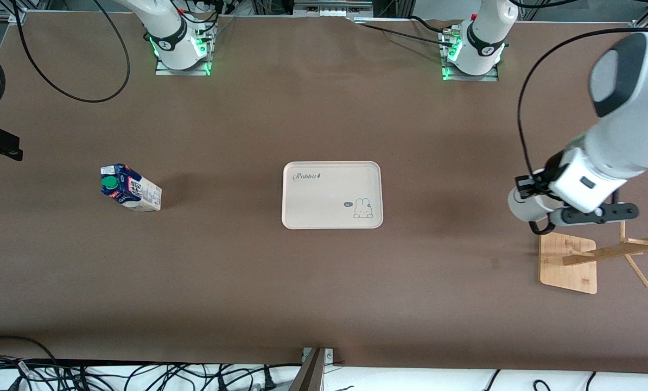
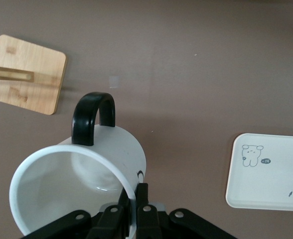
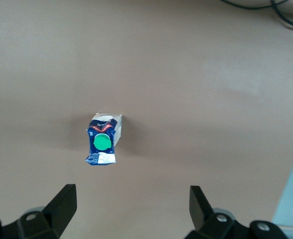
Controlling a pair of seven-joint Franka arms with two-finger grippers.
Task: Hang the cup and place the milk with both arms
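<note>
Cup: we see the cup (image 2: 79, 184) in the left tool (image 2: 131, 211), fingers pinched on its rim, mouth toward the wrist camera, black handle facing away from the tool. It is up in the air near the rack; the arm hides part of it in the front view.
Left tool: (image 1: 541, 209) clamped on the cup, over the worktop at the left arm's end, just by the rack's base.
Rack: bamboo rack (image 1: 571, 263) near the corner of the left arm's end and the front-camera edge; pegs (image 1: 636, 247) jut out from a post.
Milk: the milk (image 1: 130, 188) stands toward the right arm's end, green cap up, untouched.
Right tool: (image 3: 131, 209) spread wide, empty, high over the milk.
Tray: pale tray (image 1: 332, 194) at mid-worktop, empty; we take it as the milk's likely spot.
Risks: we judge the handle may miss or knock a peg and tip the light rack; the thin rim pinch may let the cup swivel; the carton may topple if one finger touches first.
</note>
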